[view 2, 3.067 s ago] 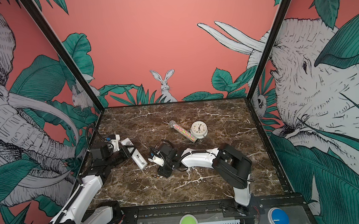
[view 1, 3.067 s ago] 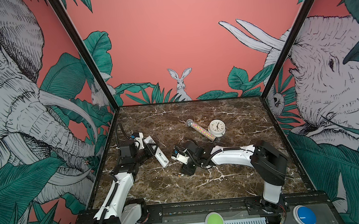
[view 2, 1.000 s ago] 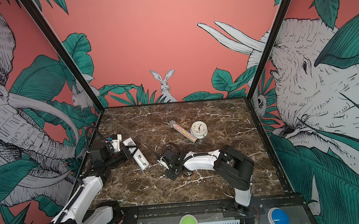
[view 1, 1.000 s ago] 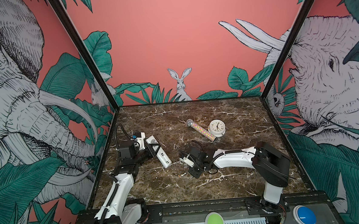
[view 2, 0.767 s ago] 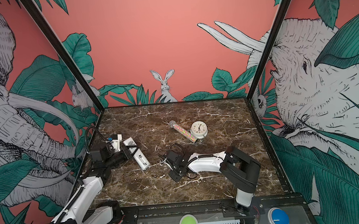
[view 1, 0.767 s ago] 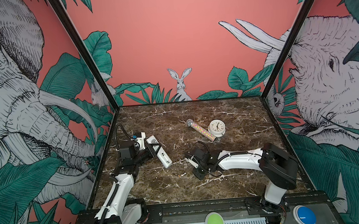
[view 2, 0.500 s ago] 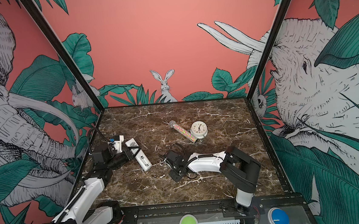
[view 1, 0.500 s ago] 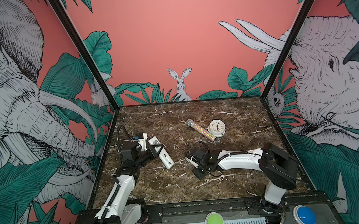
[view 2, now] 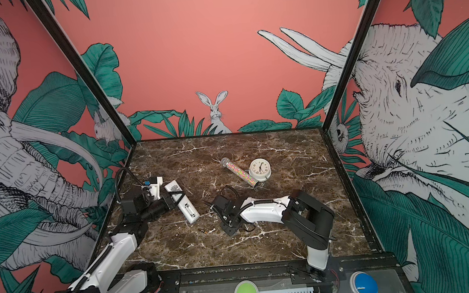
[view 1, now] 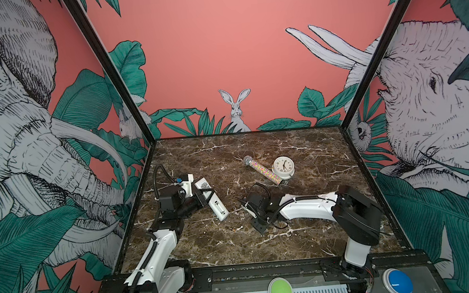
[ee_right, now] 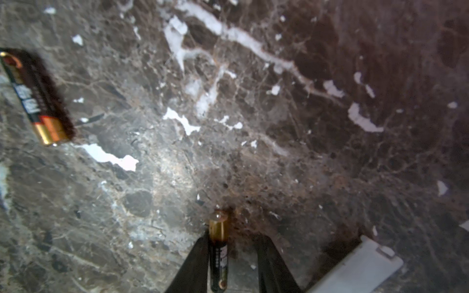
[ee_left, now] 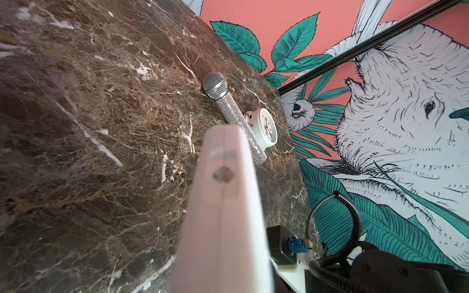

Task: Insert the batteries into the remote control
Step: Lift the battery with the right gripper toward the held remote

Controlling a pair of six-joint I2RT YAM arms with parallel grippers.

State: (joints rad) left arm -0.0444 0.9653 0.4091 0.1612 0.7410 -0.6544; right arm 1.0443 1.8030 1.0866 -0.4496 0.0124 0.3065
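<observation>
Left hand [view 1: 203, 197] clamped on the remote control [view 1: 218, 210] at the left side of the table [view 1: 257, 151]. Right hand [ee_right: 233, 251] low over the table with its fingers parted. One battery [ee_right: 218, 243] sits between them against one finger; second battery [ee_right: 38, 99] lies loose nearby.

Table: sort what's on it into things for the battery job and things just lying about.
For the job:
- remote
- loose battery
- battery at the right tool

Lying about:
- microphone
- clock

Twin high front views, wrist cameras close
</observation>
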